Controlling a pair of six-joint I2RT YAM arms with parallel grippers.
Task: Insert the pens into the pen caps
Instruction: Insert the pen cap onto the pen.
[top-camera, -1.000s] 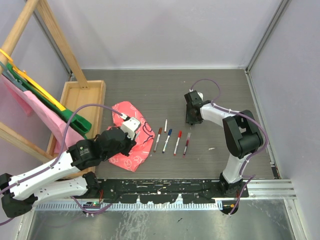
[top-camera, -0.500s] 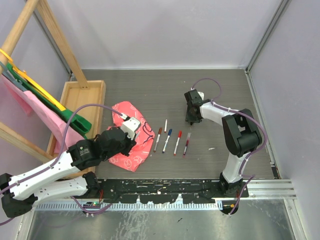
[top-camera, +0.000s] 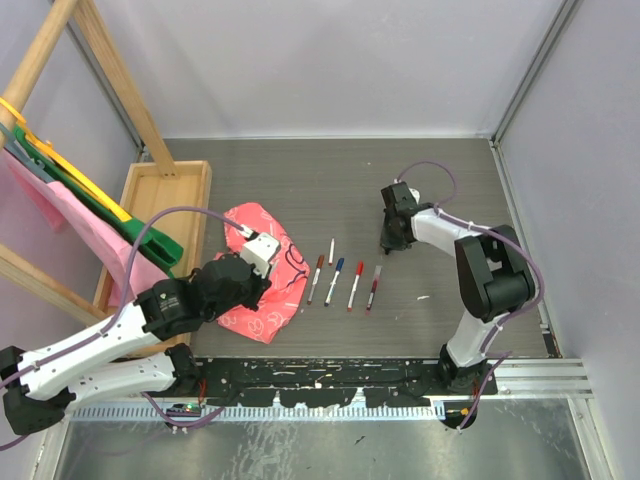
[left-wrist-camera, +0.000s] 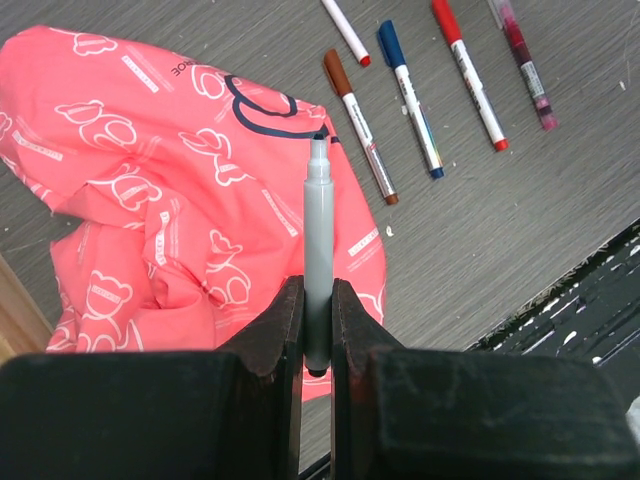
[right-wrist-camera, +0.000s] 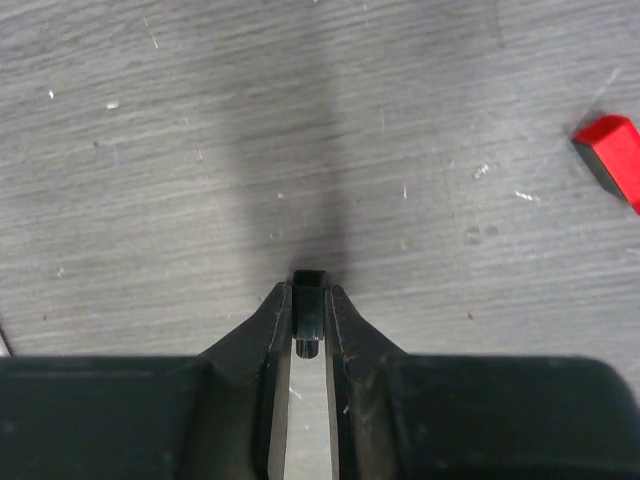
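Observation:
My left gripper (left-wrist-camera: 317, 290) is shut on a grey-white pen (left-wrist-camera: 318, 225) whose dark tip points away, above the pink cloth (left-wrist-camera: 150, 200). In the top view this gripper (top-camera: 258, 268) hangs over the cloth's middle. Several capped pens lie in a row to the right: brown (top-camera: 316, 278), blue (top-camera: 334, 281), red (top-camera: 355, 285) and dark red (top-camera: 373, 285), with a short white pen (top-camera: 331, 250) behind them. My right gripper (right-wrist-camera: 309, 292) is shut on a small black cap (right-wrist-camera: 309, 298), just above the table. In the top view it (top-camera: 392, 240) is behind the row of pens.
A wooden tray (top-camera: 165, 200) and a wooden easel with hanging cloths (top-camera: 60, 180) stand at the left. A red pen end or cap (right-wrist-camera: 612, 148) shows at the right edge of the right wrist view. A black rail (top-camera: 330, 380) runs along the near edge.
My right gripper has shifted a little to the right with the black cap. The left arm and its pen have not moved.

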